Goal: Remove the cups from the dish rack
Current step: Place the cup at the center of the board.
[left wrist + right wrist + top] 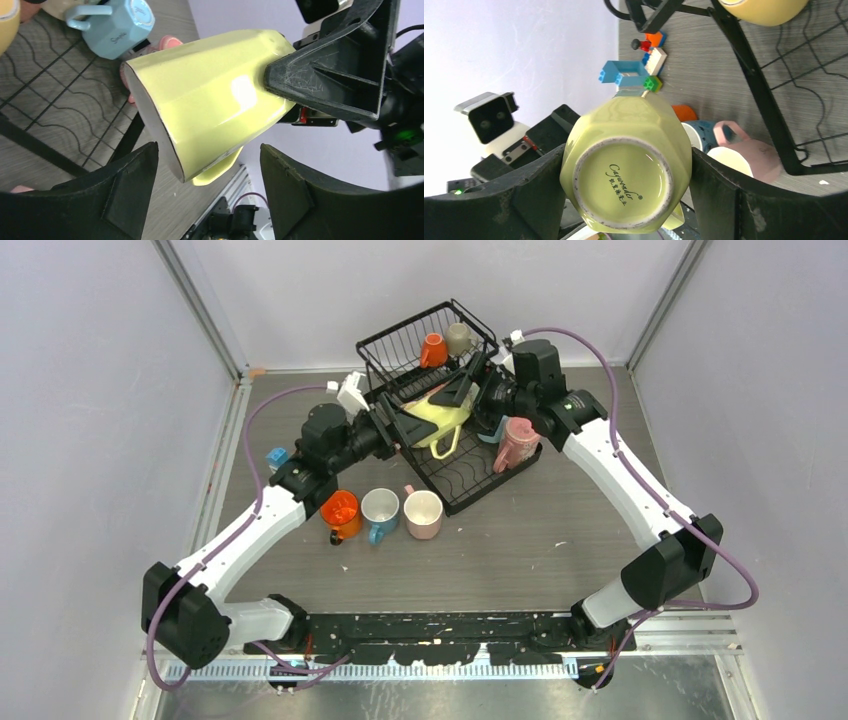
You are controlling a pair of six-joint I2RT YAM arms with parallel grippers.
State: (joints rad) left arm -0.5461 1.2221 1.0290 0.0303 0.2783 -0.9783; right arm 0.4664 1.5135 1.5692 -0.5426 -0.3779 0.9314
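Observation:
A pale yellow cup (440,412) hangs on its side over the lower tray of the black dish rack (400,345). My right gripper (462,390) is shut on its base; in the right wrist view the fingers (539,190) press both sides of the cup (624,185). My left gripper (405,430) is at the rim end. Its jaws stand open either side of the cup's mouth (150,115), with gaps showing. An orange cup (433,350) and a beige cup (458,338) sit in the upper basket. A pink cup (515,443) and a light blue cup (117,22) lie on the lower tray.
Three cups stand on the table left of the rack: orange (341,512), blue (380,510) and pink (423,513). Small toy blocks (634,75) lie near the left wall. Enclosure walls close in the back and both sides.

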